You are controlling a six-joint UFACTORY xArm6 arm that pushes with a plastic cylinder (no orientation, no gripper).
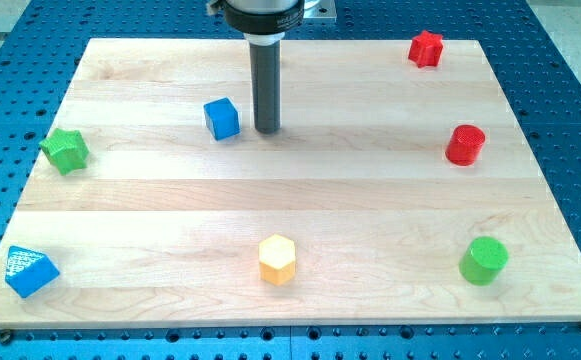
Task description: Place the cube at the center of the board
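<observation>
A blue cube (222, 118) sits on the wooden board (300, 190), toward the view's upper left of centre. My tip (266, 130) is on the board just to the view's right of the cube, a small gap apart from it. The dark rod rises straight up from the tip to the arm's mount at the view's top.
A green star (65, 151) lies at the left edge. A blue wedge-like block (30, 271) is at the bottom left. A yellow hexagon (277, 260) is at bottom centre. A green cylinder (484, 260), a red cylinder (465, 145) and a red star (426, 48) stand along the right side.
</observation>
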